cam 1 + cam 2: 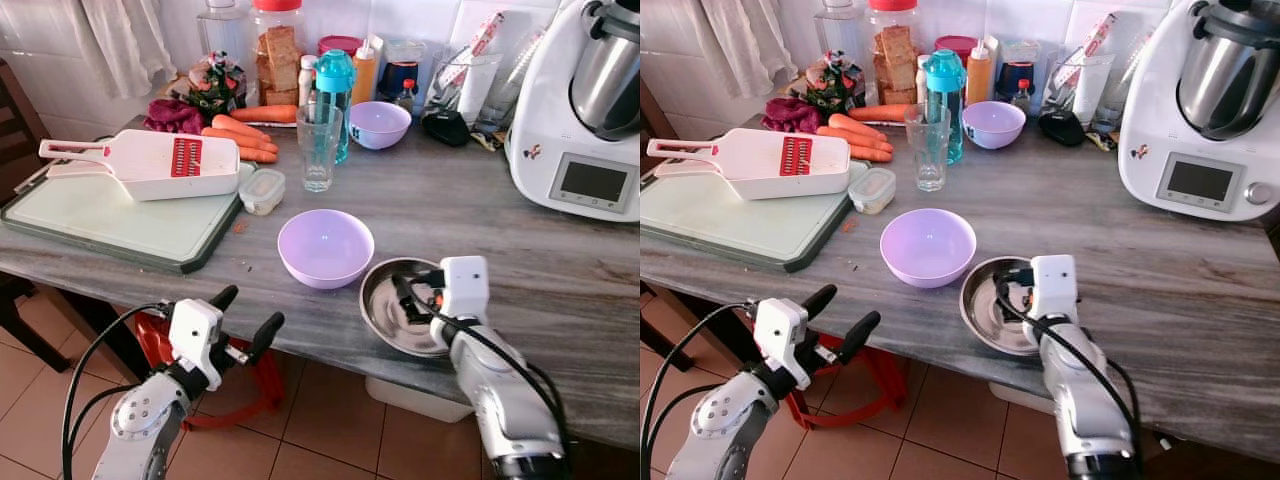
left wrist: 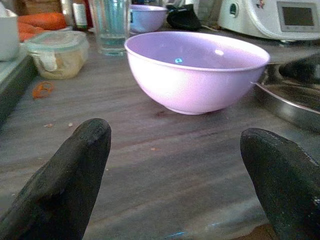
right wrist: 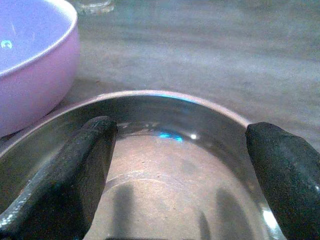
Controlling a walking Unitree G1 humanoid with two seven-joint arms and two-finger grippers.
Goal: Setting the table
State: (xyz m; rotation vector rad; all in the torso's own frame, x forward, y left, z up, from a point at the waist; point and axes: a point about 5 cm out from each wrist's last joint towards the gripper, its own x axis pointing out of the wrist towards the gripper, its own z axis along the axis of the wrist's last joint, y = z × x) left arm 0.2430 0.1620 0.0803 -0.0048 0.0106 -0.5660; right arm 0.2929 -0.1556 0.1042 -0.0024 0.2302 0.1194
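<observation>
Hovering inside steel bowl (image 1: pixel 390 310), right claw (image 1: pixel 412 298) spread wide, gripping nothing.

Two black fingertips (image 2: pixel 65 185) of the left gripper (image 2: pixel 175 185) stand wide apart low over the grey wood-grain bench (image 2: pixel 150 165), jaws spread with nothing between them. Just beyond sits a lilac bowl (image 2: pixel 195 70), with a steel dish (image 2: pixel 295 105) beside it. Farther back stand a lidded container (image 2: pixel 56 54), a drinking glass (image 2: pixel 111 25), carrots (image 2: pixel 40 20), a second lilac bowl (image 2: pixel 147 16) and a white appliance (image 2: pixel 275 17).
</observation>
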